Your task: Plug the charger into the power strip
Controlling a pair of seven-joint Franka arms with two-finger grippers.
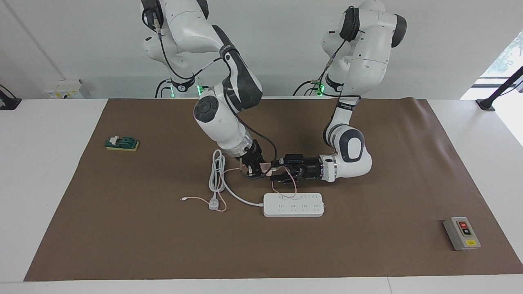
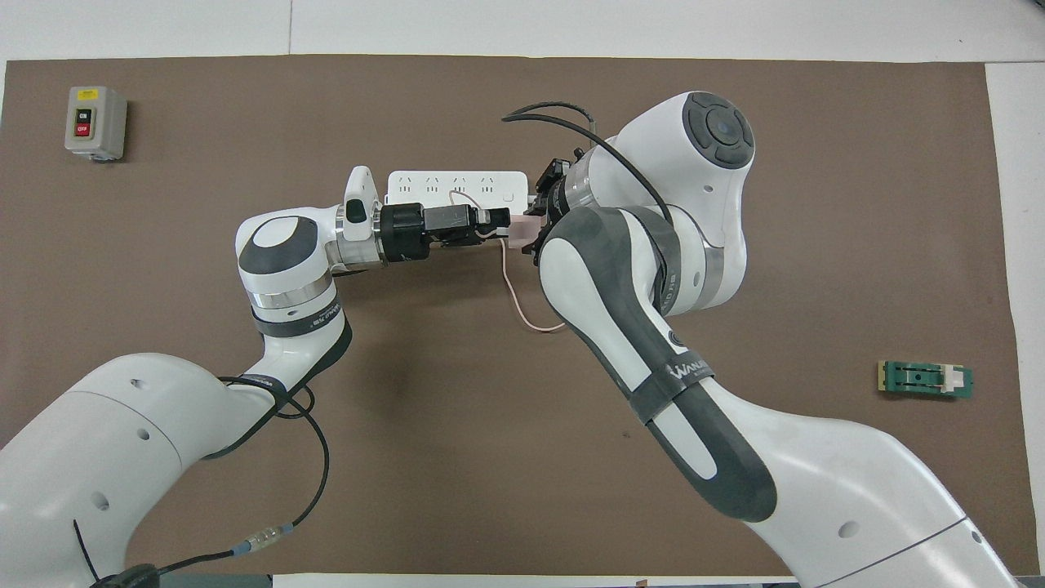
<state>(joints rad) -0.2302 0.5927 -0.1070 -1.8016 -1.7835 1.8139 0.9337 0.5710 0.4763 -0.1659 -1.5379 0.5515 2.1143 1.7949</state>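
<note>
right gripper (image 1: 254,168) clenched on small pale pink cube charger (image 1: 265,166) | left gripper (image 1: 277,170) released beside it | advice: grip body squarely, prongs down toward long white power strip (image 1: 293,204) below

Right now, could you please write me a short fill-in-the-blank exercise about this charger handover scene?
1. The pink charger is held by the ____ pincer.
2. The left pincer beside it stands ____.
3. The power strip has ____ plugged into it.
4. The grey switch box lies toward the ____ arm's end of the table.

Missing words: right; open; nothing; left
</note>
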